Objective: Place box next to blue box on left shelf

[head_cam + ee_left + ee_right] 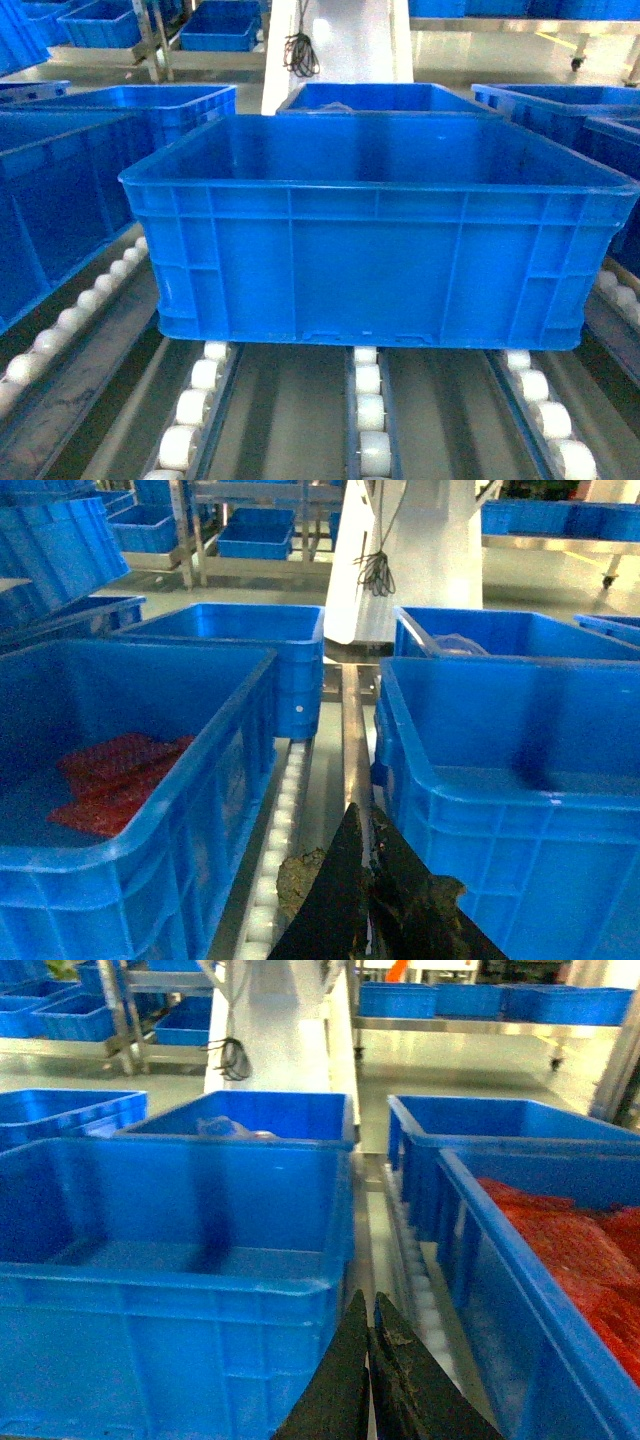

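The box [370,250], a large empty bright blue crate, stands on the white rollers of the left shelf [368,420], filling the middle of the head view. To its left, across a narrow gap, is another blue box [50,200]. Neither gripper shows in the head view. In the left wrist view my left gripper [365,818] is shut on a small mottled brown thing, low in the gap between the box [520,810] and that blue box [150,810]. My right gripper [368,1295] is shut and empty, just off the box's [170,1290] right wall.
The left blue box holds red material [115,775]. A crate on the right [560,1250] also holds red material. More blue crates [385,97] stand behind the box on the rollers. A white column with a hanging cable [300,50] rises at the back.
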